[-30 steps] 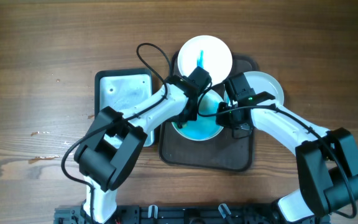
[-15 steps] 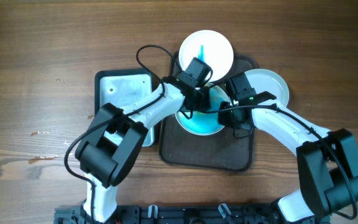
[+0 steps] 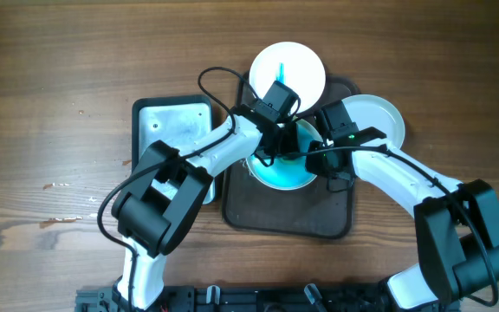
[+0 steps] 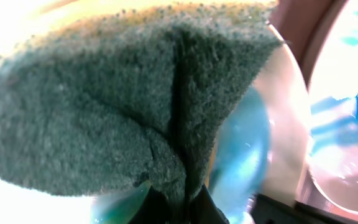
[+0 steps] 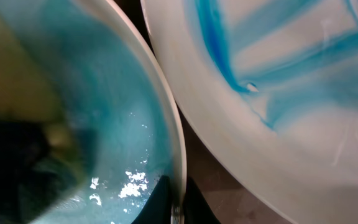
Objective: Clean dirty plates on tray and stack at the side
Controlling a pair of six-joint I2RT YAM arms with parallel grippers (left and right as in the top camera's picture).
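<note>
Looking down from above, 2 white robot arms meet over a dark brown tray (image 3: pixel 288 217) on a wooden table (image 3: pixel 50 78). 3 round plates are in view. The middle plate (image 3: pixel 275 173) lies on the tray, its inside covered with a wet turquoise-blue film. The far plate (image 3: pixel 297 65) sits at the tray's far edge, white with a thin blue streak. The plain white plate (image 3: pixel 375 113) lies by the tray's far right corner, partly hidden under the right arm; whether it touches the tray is unclear. Left of the tray sits a smaller basin (image 3: pixel 171 126) with a whitish foamy inside.

The left gripper (image 3: pixel 277 143) is over the far side of the middle plate, its jaws clenched on a sponge (image 4: pixel 123 93). In the left wrist view the sponge's dark green scouring face fills most of the picture, with a yellow edge along the top.

The right gripper (image 3: pixel 319 163) is at the middle plate's right rim, jaws clamped on that rim. In the right wrist view the thin white rim runs down between the 2 dark fingertips (image 5: pixel 154 205). A strip of tray separates it from the far plate's blue smears.
</note>
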